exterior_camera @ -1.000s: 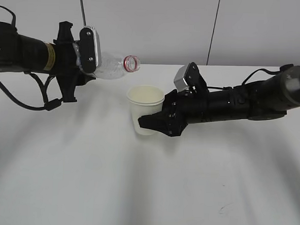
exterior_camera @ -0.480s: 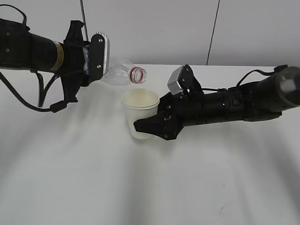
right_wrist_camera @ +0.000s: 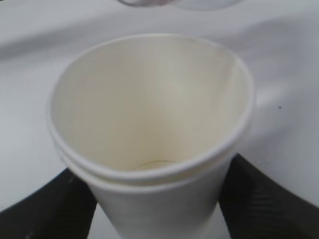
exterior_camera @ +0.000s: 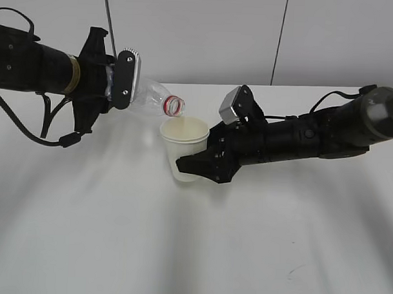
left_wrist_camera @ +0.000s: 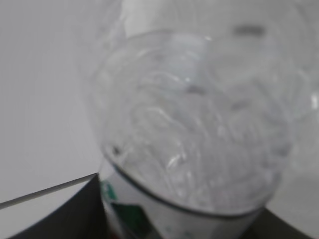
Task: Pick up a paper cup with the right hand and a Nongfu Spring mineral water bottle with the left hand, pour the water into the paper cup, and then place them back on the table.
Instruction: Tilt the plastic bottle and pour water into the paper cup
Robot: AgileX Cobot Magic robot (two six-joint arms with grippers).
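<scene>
The risk I saw was a spill: the open mouth of the Nongfu Spring mineral water bottle (exterior_camera: 153, 97) hung just over the near rim of the paper cup (exterior_camera: 184, 151), so the water could run down the cup's outside onto the table (exterior_camera: 199, 250) if the tilt grew too quickly. The left hand (exterior_camera: 115, 79) was closed around the bottle's body and held it tipped, neck down. The right hand (exterior_camera: 199, 166) clasped the cup's lower wall with its fingers spread wide, upright above the table.
</scene>
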